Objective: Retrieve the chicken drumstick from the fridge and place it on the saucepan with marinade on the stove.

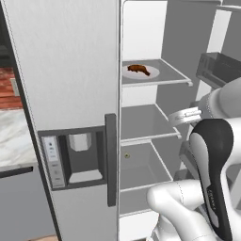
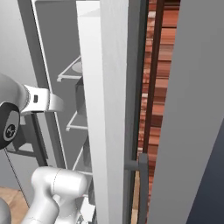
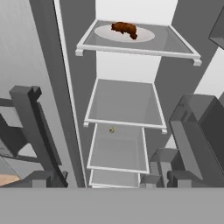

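Observation:
The fridge [image 1: 66, 70] stands right in front with its right side open and white shelves showing. On the top shelf, on a white round plate [image 1: 153, 73], lies the chicken drumstick [image 1: 138, 69], small and reddish brown. The hand view shows the drumstick [image 3: 124, 29] at the top, far ahead. My gripper [image 1: 181, 116] hovers at the mouth of the open compartment, level with the middle shelf, below and to the right of the drumstick. It is open, with nothing in it. From the right base view the gripper [image 2: 48, 103] is seen before the shelves. The saucepan and the stove are out of view.
The left fridge door is closed, with a dispenser panel [image 1: 77, 157] and a dark vertical handle [image 1: 110, 160]. The open right door [image 1: 219, 68] carries dark bins close to my arm. A small round item [image 3: 111, 130] sits on a lower shelf. A marble counter [image 1: 14, 136] lies left.

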